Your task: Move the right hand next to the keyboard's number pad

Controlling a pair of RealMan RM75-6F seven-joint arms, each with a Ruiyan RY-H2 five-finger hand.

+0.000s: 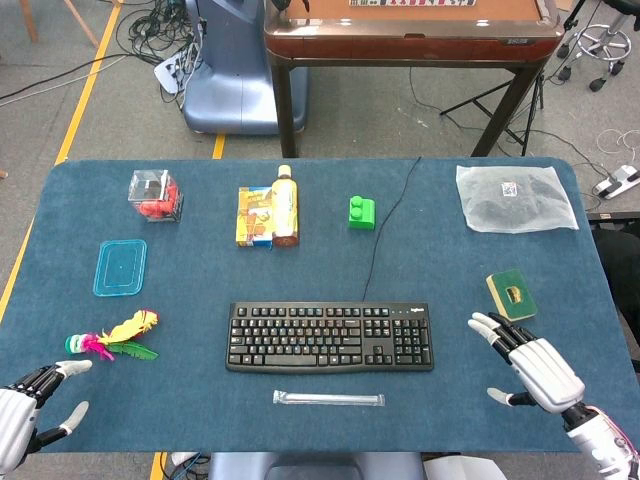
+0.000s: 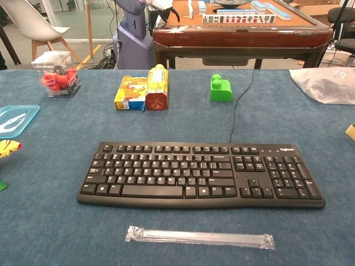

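Observation:
A black keyboard lies at the middle front of the blue table, its number pad at the right end. My right hand hovers at the front right, fingers spread and empty, a short gap to the right of the number pad. My left hand is at the front left corner, open and holding nothing. Neither hand shows in the chest view.
A green-and-tan sponge lies just beyond my right hand. A wrapped straw lies in front of the keyboard. Farther back are a green block, a bottle beside a box, a plastic bag, a blue lid and a feathered toy.

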